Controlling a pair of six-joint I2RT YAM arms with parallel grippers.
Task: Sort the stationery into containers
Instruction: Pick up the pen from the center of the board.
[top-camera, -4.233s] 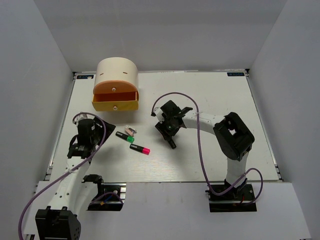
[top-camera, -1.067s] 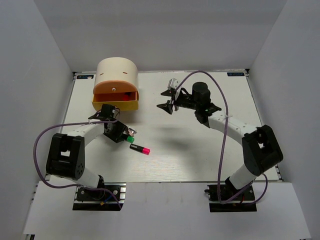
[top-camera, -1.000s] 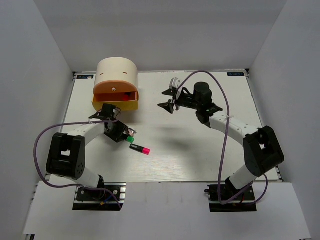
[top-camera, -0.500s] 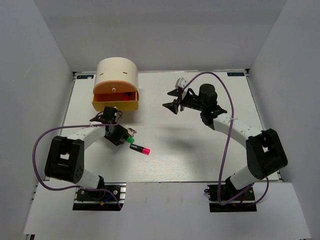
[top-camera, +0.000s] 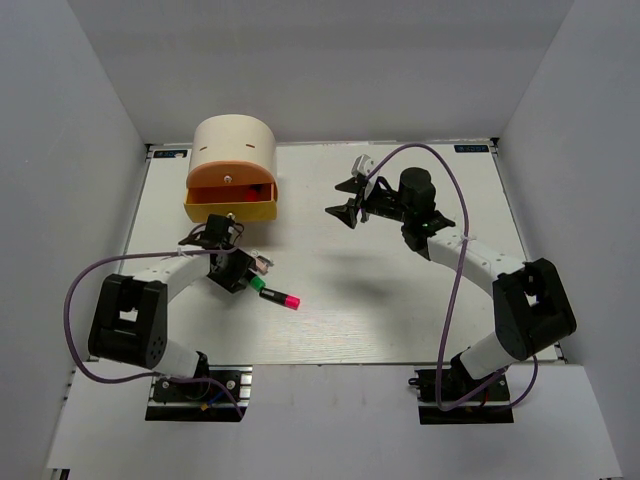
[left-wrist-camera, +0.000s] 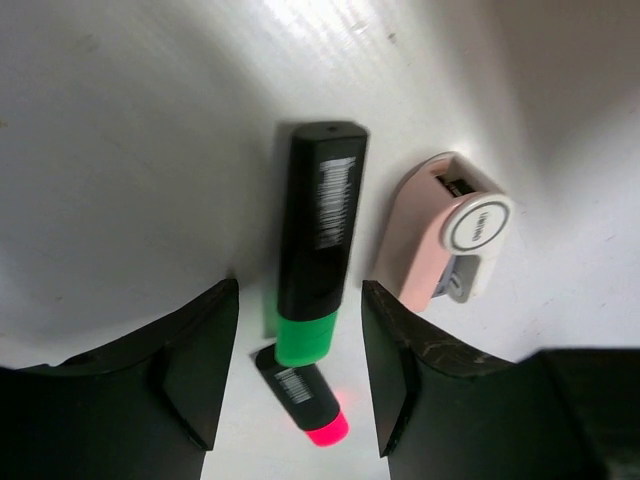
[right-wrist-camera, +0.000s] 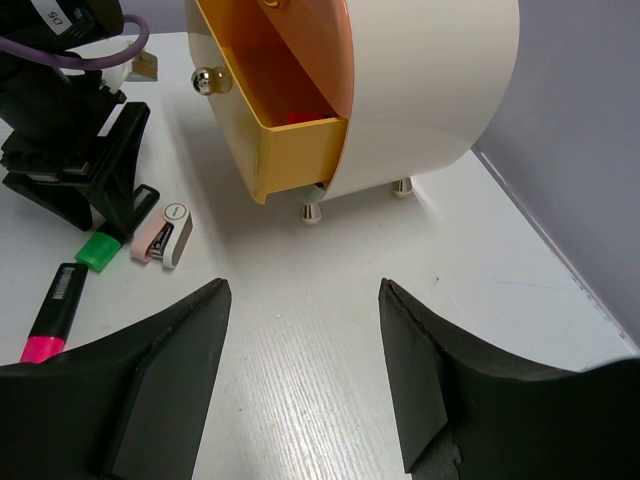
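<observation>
cream round cabinet (top-camera: 235, 145), yellow drawer (right-wrist-camera: 296, 152) pulled out, something red (right-wrist-camera: 300, 118) inside — left gripper (left-wrist-camera: 298, 330) released astride green-capped black highlighter (left-wrist-camera: 318, 230); right gripper (right-wrist-camera: 302, 300) released, empty.

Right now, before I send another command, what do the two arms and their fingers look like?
The left arm and right arm are built alike: white links with bulky black joints. A purple cable loops loosely along each. The left fingers and right fingers are matte black, broad and wedge-shaped.
</observation>
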